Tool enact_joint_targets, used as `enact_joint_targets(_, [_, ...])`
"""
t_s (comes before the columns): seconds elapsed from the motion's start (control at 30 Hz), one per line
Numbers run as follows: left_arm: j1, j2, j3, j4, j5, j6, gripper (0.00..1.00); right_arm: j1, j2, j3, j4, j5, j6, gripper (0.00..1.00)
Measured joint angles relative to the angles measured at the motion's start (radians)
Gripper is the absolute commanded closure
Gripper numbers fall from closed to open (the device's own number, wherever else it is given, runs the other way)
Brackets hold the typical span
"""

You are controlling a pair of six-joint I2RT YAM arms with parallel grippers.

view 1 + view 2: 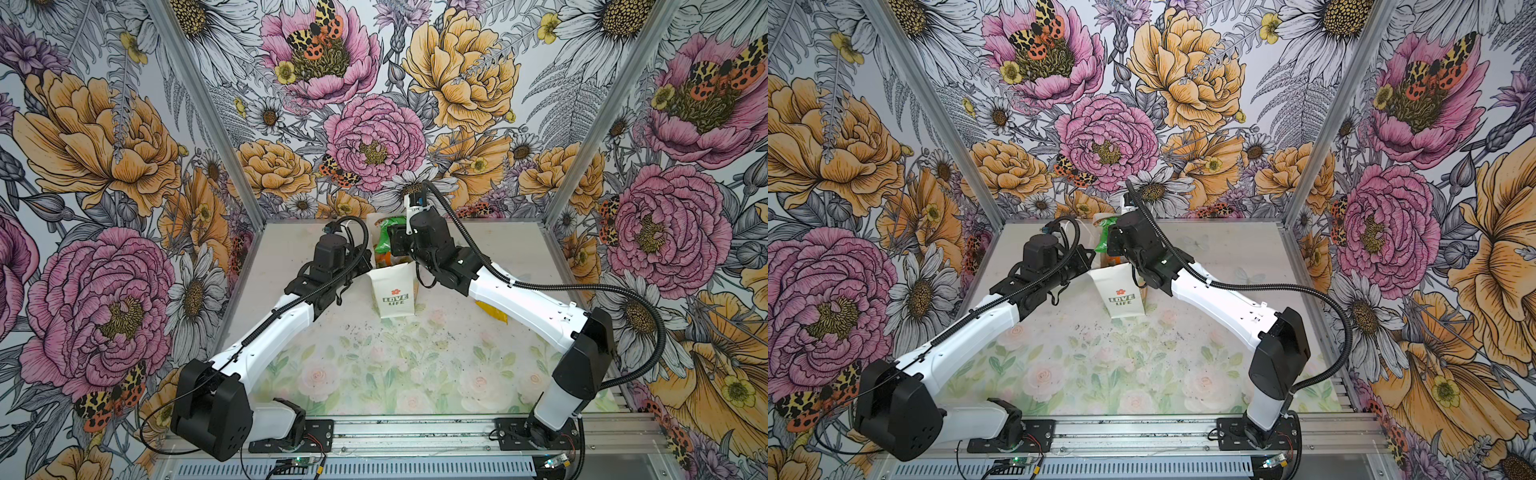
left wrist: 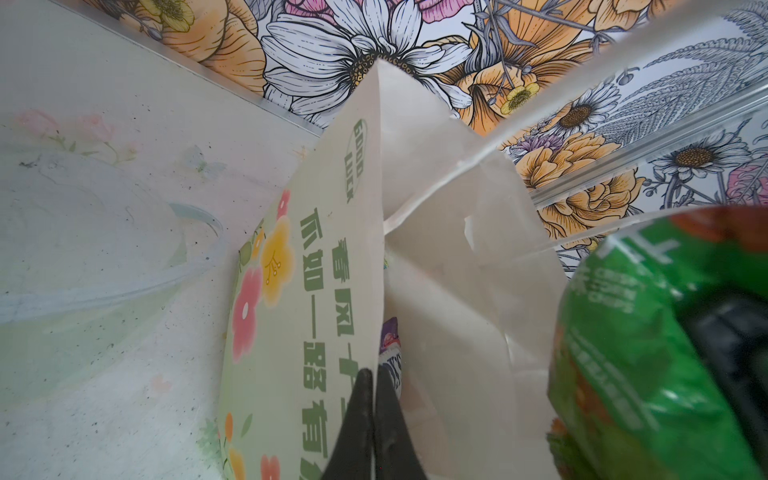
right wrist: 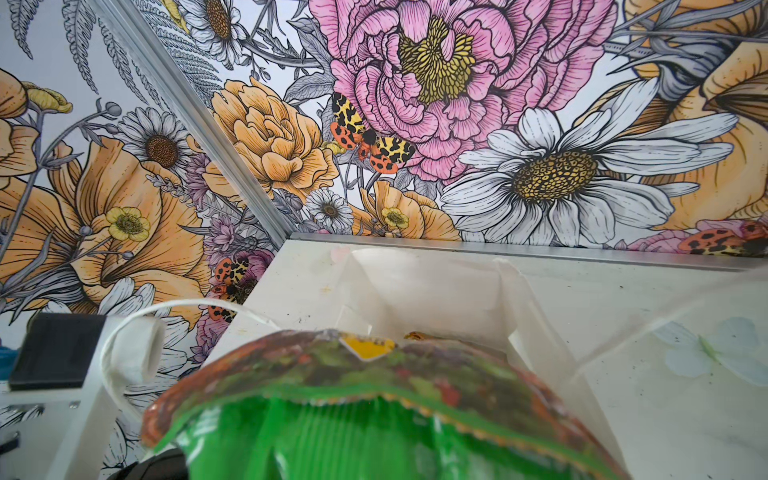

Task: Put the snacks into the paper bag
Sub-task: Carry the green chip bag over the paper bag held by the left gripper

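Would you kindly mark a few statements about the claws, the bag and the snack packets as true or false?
1. The left claw is shut on the paper bag at its rim. True.
2. The right claw holds a blue packet. False: it holds the green packet.
3. The paper bag lies flat on its side. False: it stands upright.
4. A yellow packet lies on the table beneath the right arm. True.
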Motion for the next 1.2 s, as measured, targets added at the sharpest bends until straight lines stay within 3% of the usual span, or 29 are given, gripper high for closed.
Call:
enact_joint_targets(0.73, [0.000,0.000,0.000,0.000,0.000,0.000,1.00,0.000,0.019,0.049,-0.080,0.026,-0.019,0.61])
enact_joint_targets(1.2, [0.001,-0.006,0.000,-0.010,0.000,0.000,1.00,0.000,0.132,0.157,-0.090,0.056,-0.078,0.60])
